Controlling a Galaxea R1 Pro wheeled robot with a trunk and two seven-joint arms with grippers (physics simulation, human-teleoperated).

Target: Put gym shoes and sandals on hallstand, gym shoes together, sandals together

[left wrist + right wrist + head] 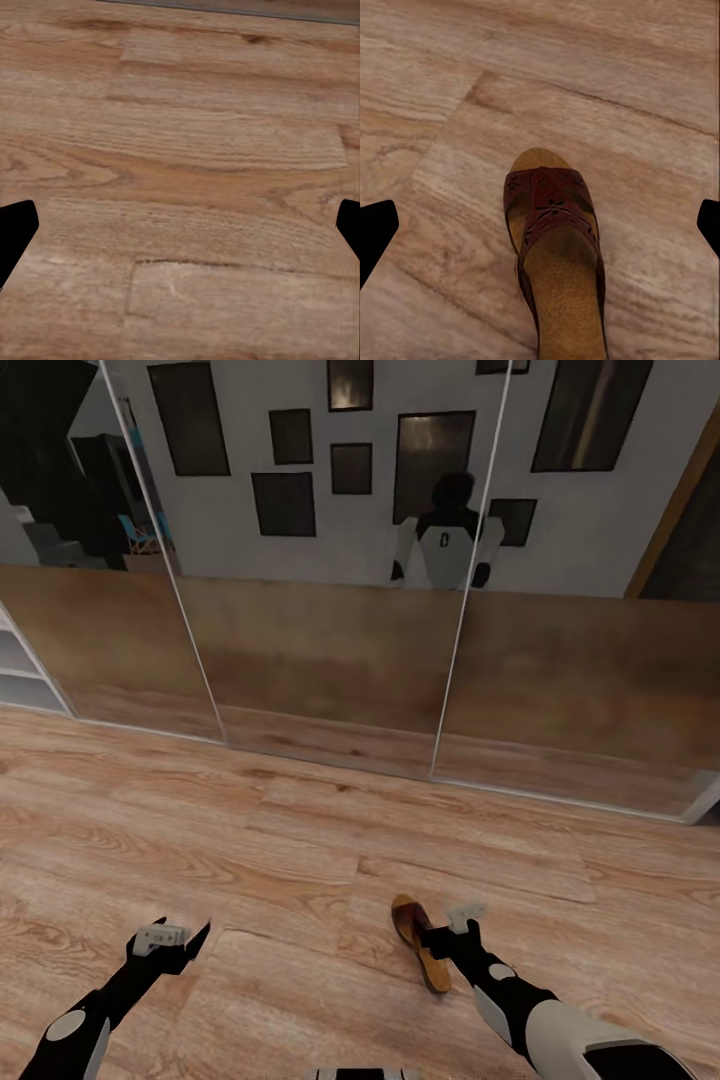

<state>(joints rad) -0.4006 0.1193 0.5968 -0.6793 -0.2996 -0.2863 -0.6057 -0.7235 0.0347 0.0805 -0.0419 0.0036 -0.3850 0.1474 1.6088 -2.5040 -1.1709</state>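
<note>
One sandal is lying on the corridor floor, directly before the right gripper, jaws standing apart. Left gripper is hovering, jaws apart, empty.

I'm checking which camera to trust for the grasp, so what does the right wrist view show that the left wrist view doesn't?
Right wrist view: a brown leather sandal with a tan footbed and a dark red-brown perforated strap, lying flat between the open right gripper fingertips at the frame edges. Left wrist view: bare planks between the open left gripper fingertips, plus a thin grey strip at the far edge. Both share the light brown wood-grain plank floor.
</note>
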